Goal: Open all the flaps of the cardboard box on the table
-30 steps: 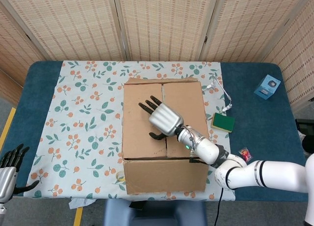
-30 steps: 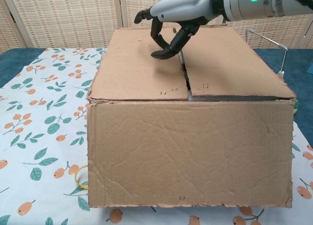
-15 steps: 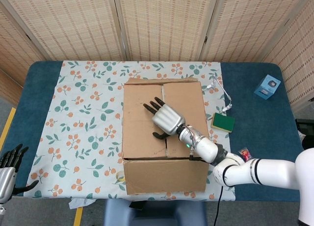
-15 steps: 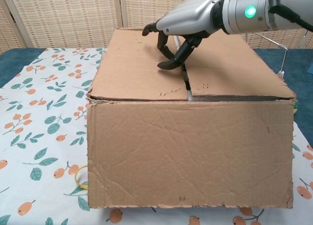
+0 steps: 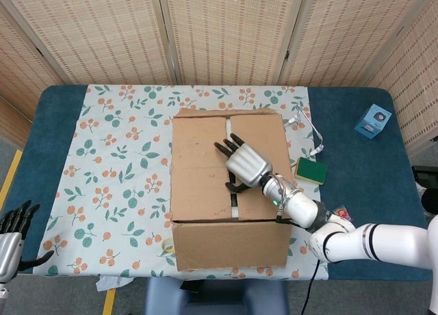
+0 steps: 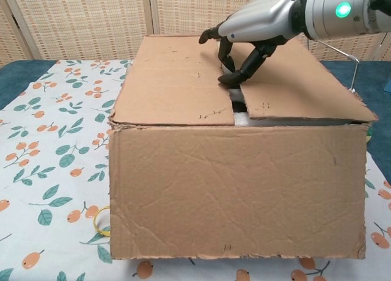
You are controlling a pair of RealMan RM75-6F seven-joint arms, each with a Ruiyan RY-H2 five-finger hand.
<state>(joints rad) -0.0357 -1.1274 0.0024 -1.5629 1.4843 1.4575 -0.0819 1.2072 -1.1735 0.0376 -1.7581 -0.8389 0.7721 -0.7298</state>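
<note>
Brown cardboard box (image 5: pixel 229 195) sits mid-table on the white floral tablecloth (image 5: pixel 116 164), near the front edge. Two top flaps meet along a centre seam. Left top flap (image 6: pixel 174 85) lies flat. Right top flap (image 6: pixel 293 79) is raised slightly at its seam edge, so a narrow gap shows with something white inside.

Right hand (image 5: pixel 248 166), silver shell with black fingers, is over the seam, palm down. The white right arm (image 5: pixel 373 243) reaches in from the near right corner, angled up and to the left across the box top. In the chest view the fingers (image 6: pixel 244 70) curl downward, tips hooked at the inner edge of the right flap; thumb tucked beneath. It pushes the flap edge rather than pinching it flat.

Left hand (image 5: pixel 14 236) hangs low at the near left table corner, well apart from the box, fingers spread, holding nothing.

Right of the box: green sponge (image 5: pixel 311 170), small blue carton (image 5: pixel 373 120).
</note>
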